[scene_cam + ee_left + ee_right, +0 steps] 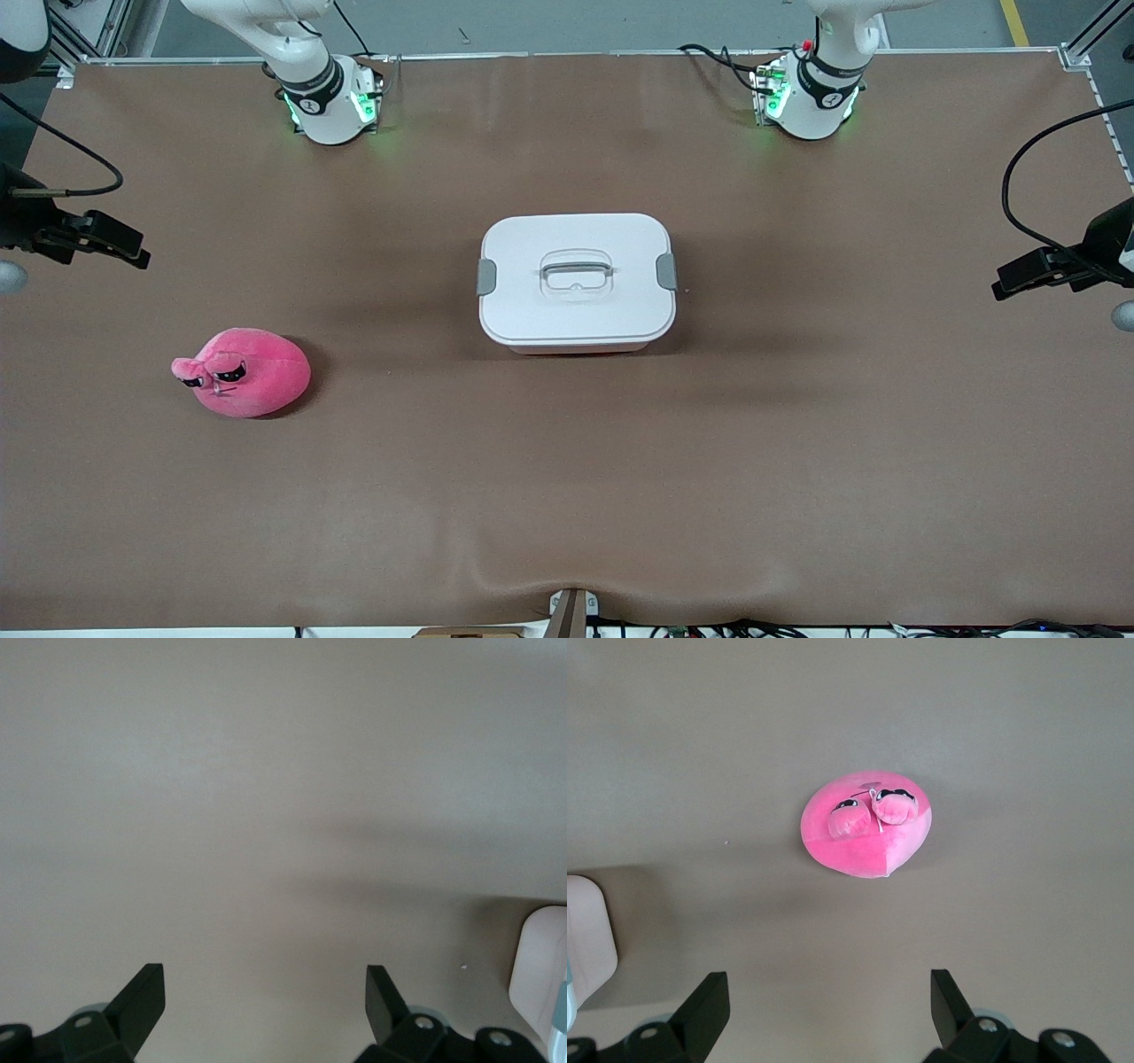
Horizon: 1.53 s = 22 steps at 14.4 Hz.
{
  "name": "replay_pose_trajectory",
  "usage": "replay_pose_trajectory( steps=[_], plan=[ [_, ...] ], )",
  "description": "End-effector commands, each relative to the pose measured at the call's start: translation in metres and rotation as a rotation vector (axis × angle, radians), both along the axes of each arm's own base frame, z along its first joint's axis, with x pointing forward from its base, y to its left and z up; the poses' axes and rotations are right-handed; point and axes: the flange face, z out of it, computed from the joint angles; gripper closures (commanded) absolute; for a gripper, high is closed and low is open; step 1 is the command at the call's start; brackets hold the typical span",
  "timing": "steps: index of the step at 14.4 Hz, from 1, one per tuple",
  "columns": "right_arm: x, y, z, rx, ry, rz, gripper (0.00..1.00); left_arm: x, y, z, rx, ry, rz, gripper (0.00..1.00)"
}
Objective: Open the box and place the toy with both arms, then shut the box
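Observation:
The box [576, 279] stands shut at the table's middle, its white lid on, with grey clips at both ends and a recessed handle [576, 270]. The pink plush toy [244, 372] lies toward the right arm's end, nearer the front camera than the box. My right gripper [829, 985] is open and empty above bare table, with the toy [866, 826] ahead of it and a corner of the box [586, 939] at the side. My left gripper [264, 979] is open and empty above bare table at the left arm's end, with a corner of the box [540, 966] in sight.
A brown mat [567, 496] covers the whole table. The right arm's hand [89, 239] and the left arm's hand [1054, 266] hang at the table's two ends, with black cables. The arms' bases [332, 106] [811, 97] stand along the robots' edge. A small bracket [571, 611] sits at the front edge.

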Motion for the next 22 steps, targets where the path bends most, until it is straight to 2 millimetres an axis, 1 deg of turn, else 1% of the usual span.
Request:
replay_pose_trajectory(
  steps=[1, 5, 9, 12, 14, 15, 17, 18, 20, 21, 22],
  plan=[
    [0.008, 0.0, -0.014, -0.003, -0.003, -0.005, 0.0, 0.011, 0.0, 0.0, 0.01, -0.03, 0.016, 0.0],
    [0.015, 0.006, -0.045, -0.003, -0.018, 0.007, 0.0, 0.012, -0.014, -0.001, -0.003, -0.03, 0.182, 0.0],
    [0.024, 0.01, -0.087, -0.003, -0.023, 0.014, 0.0, 0.011, -0.029, -0.003, -0.01, -0.019, 0.344, 0.0],
    [0.03, 0.009, -0.115, -0.004, -0.008, 0.015, 0.0, 0.008, -0.046, -0.007, -0.013, 0.008, 0.418, 0.0],
    [0.035, 0.009, -0.125, -0.01, -0.004, 0.02, 0.0, 0.005, -0.064, -0.007, -0.013, 0.019, 0.51, 0.0],
    [0.036, 0.01, -0.131, -0.011, 0.003, 0.022, 0.0, 0.004, -0.069, -0.007, -0.011, 0.025, 0.556, 0.0],
    [0.042, 0.019, -0.141, -0.011, 0.0, 0.038, 0.0, 0.003, -0.082, -0.01, -0.011, 0.035, 0.622, 0.0],
    [0.044, 0.021, -0.151, -0.011, 0.011, 0.043, 0.0, 0.004, -0.091, -0.016, -0.01, 0.047, 0.653, 0.0],
    [0.049, 0.022, -0.163, -0.011, 0.015, 0.043, 0.0, 0.008, -0.111, -0.032, -0.003, 0.075, 0.74, 0.0],
    [0.05, 0.022, -0.166, -0.011, 0.012, 0.042, 0.0, 0.008, -0.126, -0.037, 0.002, 0.082, 0.769, 0.0],
    [0.052, 0.022, -0.17, -0.012, 0.011, 0.045, 0.0, 0.008, -0.137, -0.042, 0.006, 0.092, 0.798, 0.0]
  ],
)
